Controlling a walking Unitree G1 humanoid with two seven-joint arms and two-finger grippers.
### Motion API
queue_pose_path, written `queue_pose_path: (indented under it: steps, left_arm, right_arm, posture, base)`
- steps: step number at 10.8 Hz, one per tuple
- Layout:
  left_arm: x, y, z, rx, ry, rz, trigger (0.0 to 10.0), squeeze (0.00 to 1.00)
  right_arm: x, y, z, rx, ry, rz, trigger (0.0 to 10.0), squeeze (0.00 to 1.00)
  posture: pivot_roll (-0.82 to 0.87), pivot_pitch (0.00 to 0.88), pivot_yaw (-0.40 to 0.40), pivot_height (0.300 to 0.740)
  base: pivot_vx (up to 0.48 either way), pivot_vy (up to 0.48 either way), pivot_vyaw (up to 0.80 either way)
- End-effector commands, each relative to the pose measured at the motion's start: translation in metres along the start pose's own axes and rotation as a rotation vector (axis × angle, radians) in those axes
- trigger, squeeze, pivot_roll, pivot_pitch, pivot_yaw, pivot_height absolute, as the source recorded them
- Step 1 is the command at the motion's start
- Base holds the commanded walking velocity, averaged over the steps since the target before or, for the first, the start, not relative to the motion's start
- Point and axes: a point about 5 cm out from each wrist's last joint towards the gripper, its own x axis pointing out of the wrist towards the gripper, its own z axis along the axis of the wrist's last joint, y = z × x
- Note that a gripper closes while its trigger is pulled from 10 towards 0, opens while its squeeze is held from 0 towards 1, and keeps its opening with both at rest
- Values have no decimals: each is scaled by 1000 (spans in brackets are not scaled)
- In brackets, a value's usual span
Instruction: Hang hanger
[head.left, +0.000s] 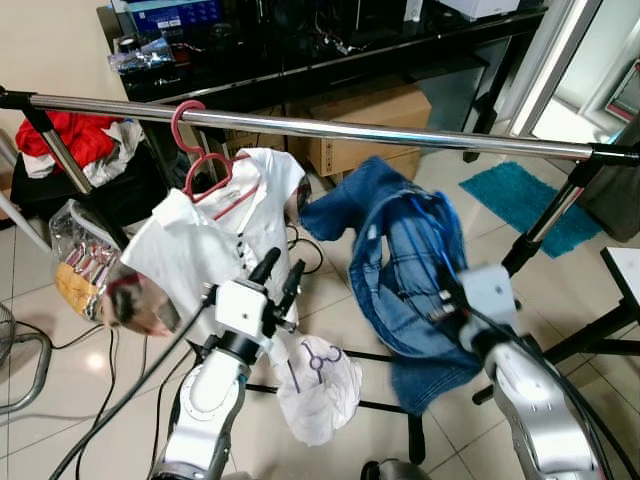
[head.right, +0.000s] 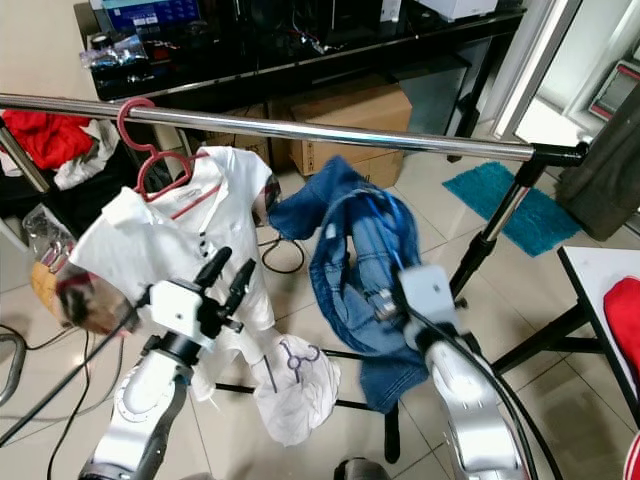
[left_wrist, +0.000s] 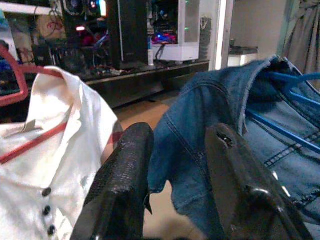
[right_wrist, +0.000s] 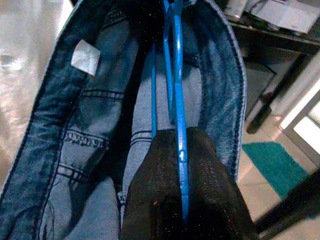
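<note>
While the right gripper (right_wrist: 181, 150) pinches the blue hanger (right_wrist: 176, 75) between its pressed-together fingers, the denim jacket (head.left: 405, 270) on that hanger hangs below the rail (head.left: 330, 128), near its middle, not yet hooked on. Grip sits low on the wire, inside the jacket's collar, probably so the hook end stays free to reach up and over the rail. Hook itself hidden in denim folds; cannot tell how close it is to the rail.

Left gripper (head.left: 278, 278) held up, fingers spread, holding nothing, just in front of the white shirt (head.left: 215, 245). Shirt already hangs from a red hanger (head.left: 195, 150) hooked toward the rail's left end. Free stretch of rail lies to the right of the red hanger, the likely spot for the jacket. Teal mat (head.left: 530, 205) on the floor beyond the rail's right end.
</note>
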Motion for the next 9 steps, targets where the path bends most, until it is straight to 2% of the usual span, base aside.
queue_pose_path:
  steps: [1, 2, 4, 5, 7, 9]
  left_arm:
    - [-1, 1, 0, -15, 8, -1, 10000, 0]
    - [-3, 0, -1, -10, 21, -1, 10000, 0]
    - [-8, 0, -3, -53, 33, 21, 10000, 0]
    - [-12, 0, -5, -50, 48, 45, 10000, 0]
    - [-22, 0, -14, 32, 102, 78, 10000, 0]
    - [-28, 2, -12, -1, 104, 124, 10000, 0]
  right_arm:
    - [0, -5, 5, 13, -47, -32, 10000, 0]
    - [-2, -5, 1, 10, -52, -32, 10000, 0]
    - [-7, -9, -9, 9, -30, -40, 10000, 0]
    - [-7, -11, -9, 10, -37, -41, 10000, 0]
    - [-2, -6, -8, 23, -47, -6, 10000, 0]
    - [-2, -3, -11, 16, -45, 28, 10000, 0]
  posture:
    - [-28, 56, 11, 740]
    - [-29, 59, 13, 740]
    - [-29, 58, 14, 740]
    - [-28, 57, 14, 740]
    - [-19, 46, 14, 740]
    - [-8, 35, 13, 740]
  base:
    - [0, 0, 0]
    - [0, 0, 0]
    - [0, 0, 0]
    - [0, 0, 0]
    - [0, 0, 0]
    - [0, 0, 0]
